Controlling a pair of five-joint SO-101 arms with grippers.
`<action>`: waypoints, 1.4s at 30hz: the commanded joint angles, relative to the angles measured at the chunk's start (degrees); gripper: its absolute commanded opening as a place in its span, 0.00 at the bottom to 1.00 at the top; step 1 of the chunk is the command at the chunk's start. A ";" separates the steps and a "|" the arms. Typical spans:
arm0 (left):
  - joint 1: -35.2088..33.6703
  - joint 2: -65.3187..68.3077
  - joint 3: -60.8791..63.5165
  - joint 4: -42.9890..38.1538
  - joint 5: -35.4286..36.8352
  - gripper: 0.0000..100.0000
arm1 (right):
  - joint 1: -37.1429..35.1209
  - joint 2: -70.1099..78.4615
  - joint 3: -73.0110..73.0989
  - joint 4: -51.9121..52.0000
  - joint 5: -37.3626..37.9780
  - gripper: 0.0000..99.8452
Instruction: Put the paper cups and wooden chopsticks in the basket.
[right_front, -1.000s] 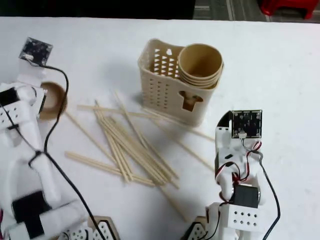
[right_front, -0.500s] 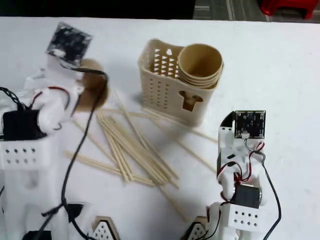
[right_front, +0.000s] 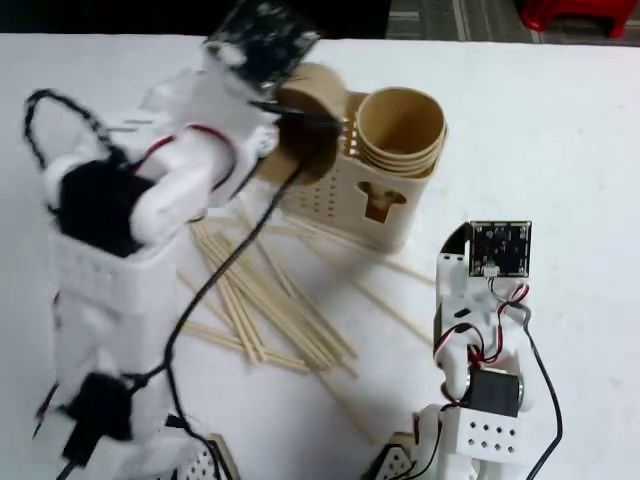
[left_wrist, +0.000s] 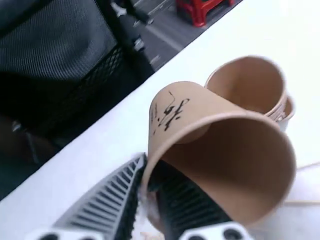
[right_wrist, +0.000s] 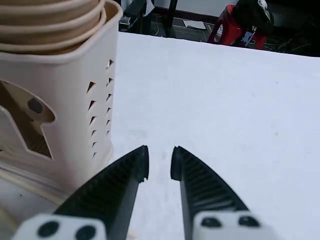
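Note:
My left gripper (left_wrist: 150, 180) is shut on the rim of a brown paper cup (left_wrist: 220, 150), which lies tilted on its side. In the high view this cup (right_front: 308, 95) hangs over the left part of the cream perforated basket (right_front: 340, 205). A stack of paper cups (right_front: 400, 125) stands in the basket's right part, also seen as the stacked cups (left_wrist: 252, 85) behind the held one. Several wooden chopsticks (right_front: 265, 290) lie scattered on the table in front of the basket. My right gripper (right_wrist: 159, 162) is narrowly open and holds nothing, low beside the basket (right_wrist: 65, 110).
The white table (right_front: 560, 130) has free room to the right of the basket and behind it. The right arm's body (right_front: 485, 400) stands at the front right. The left arm (right_front: 130, 230) and its black cable reach over the chopsticks. The table's far edge is close behind the basket.
The left arm has swung from the far left up and rightward, carrying the paper cup from the table to above the basket. The right arm has stayed still.

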 joint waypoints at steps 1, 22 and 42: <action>5.14 6.99 -11.08 0.44 0.79 0.02 | 0.66 -0.75 -0.18 -1.36 0.00 0.09; 7.08 21.23 -14.86 -10.11 4.13 0.20 | 0.40 -0.75 -0.18 -1.36 0.00 0.09; 3.03 25.01 -14.86 -26.11 9.41 0.20 | 0.31 -0.48 -0.18 -1.36 0.00 0.09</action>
